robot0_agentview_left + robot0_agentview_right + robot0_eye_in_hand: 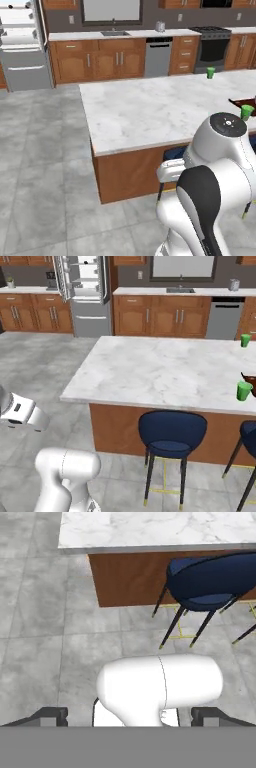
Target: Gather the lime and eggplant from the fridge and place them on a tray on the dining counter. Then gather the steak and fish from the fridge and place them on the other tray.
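At the bottom of the hand view the gripper [130,714] shows its two dark fingertips far apart, one at the lower left edge and one at the lower right, so the jaws stand wide; they hold nothing and touch nothing, and grey floor tiles lie beyond them. Above, in the same view, the dining counter [150,529] crosses the top of the frame with its white marble top and brown wooden side, and a blue stool [210,582] stands against it at the upper right. From the left base view the counter [145,110] fills the middle, its long axis running from the lower left toward the upper right of the frame. A dark red-brown tray [246,104] peeks in at the right edge, with a green cup [246,111] in front of it, and a second cup [210,73] stands further back. Far away in the upper left of the right base view the fridge [84,293] stands upright with its doors open and white shelves visible. I cannot make out the lime or eggplant there.
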